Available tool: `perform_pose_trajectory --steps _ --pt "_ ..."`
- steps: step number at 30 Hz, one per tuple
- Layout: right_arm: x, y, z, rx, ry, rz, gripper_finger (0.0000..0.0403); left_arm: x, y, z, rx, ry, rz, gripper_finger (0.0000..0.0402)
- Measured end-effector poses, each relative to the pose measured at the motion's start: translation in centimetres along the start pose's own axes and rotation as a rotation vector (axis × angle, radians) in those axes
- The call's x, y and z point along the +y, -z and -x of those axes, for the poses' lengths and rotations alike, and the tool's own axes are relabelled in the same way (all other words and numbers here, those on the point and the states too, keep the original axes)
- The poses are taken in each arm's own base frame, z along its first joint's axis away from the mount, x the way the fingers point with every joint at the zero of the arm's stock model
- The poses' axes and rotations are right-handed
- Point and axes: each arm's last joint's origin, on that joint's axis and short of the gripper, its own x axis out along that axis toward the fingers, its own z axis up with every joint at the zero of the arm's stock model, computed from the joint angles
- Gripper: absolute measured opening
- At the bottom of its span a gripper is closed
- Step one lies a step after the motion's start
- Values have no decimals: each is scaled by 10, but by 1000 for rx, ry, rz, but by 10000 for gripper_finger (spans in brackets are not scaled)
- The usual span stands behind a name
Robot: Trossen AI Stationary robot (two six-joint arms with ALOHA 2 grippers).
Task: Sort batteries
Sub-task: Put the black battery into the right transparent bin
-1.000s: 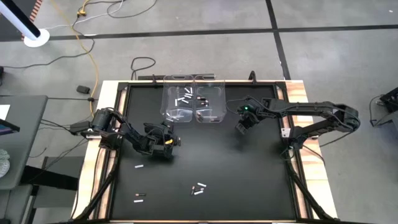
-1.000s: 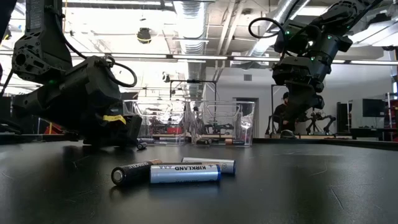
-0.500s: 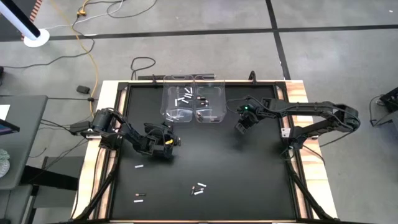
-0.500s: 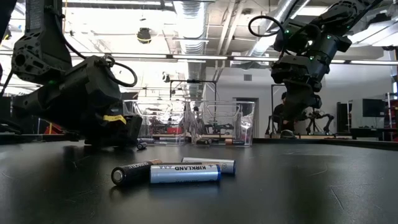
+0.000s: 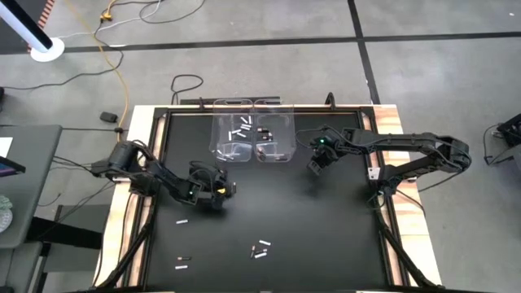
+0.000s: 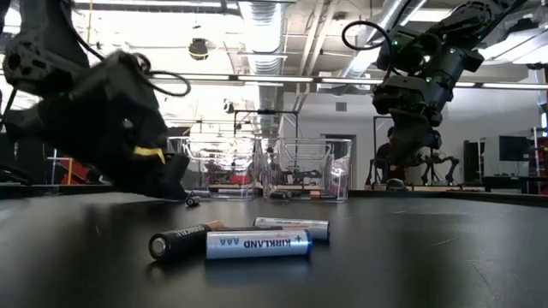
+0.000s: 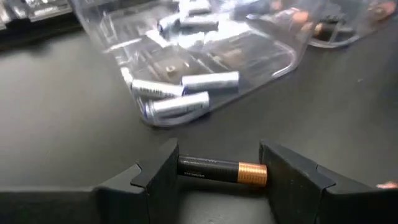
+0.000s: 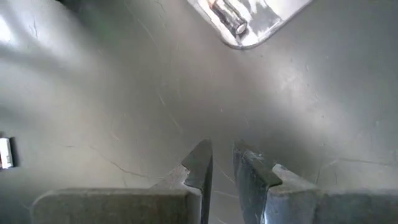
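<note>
Near the table's left side, the left gripper (image 7: 217,171) pinches a dark copper-tipped battery (image 7: 221,170) endwise between wide-set fingers, a hold liable to slip before reaching the bins (image 5: 252,130).

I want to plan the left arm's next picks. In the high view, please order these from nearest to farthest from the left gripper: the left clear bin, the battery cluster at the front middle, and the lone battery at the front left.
Measured from the left gripper:
1. Left clear bin, behind it.
2. Battery cluster, front middle.
3. Lone battery, front left.
The cluster and the lone battery are nearly equal; treat their order as uncertain.
</note>
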Motion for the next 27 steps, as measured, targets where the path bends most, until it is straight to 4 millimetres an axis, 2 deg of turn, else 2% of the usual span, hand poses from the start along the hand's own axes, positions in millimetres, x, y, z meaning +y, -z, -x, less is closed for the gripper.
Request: perform_pose_trajectory --steps 8,16,21,27 --pt "2 -5 0 -46 -18 11 82 4 -23 20 2 55 -10 208" --pt "2 -7 0 -67 -25 29 82 9 -58 41 -47 141 -79 208" --pt "3 -8 1 -82 -30 42 82 12 -96 54 -111 196 -46 208" --pt "3 -9 1 -89 -33 48 82 18 -152 62 -208 202 -127 208"
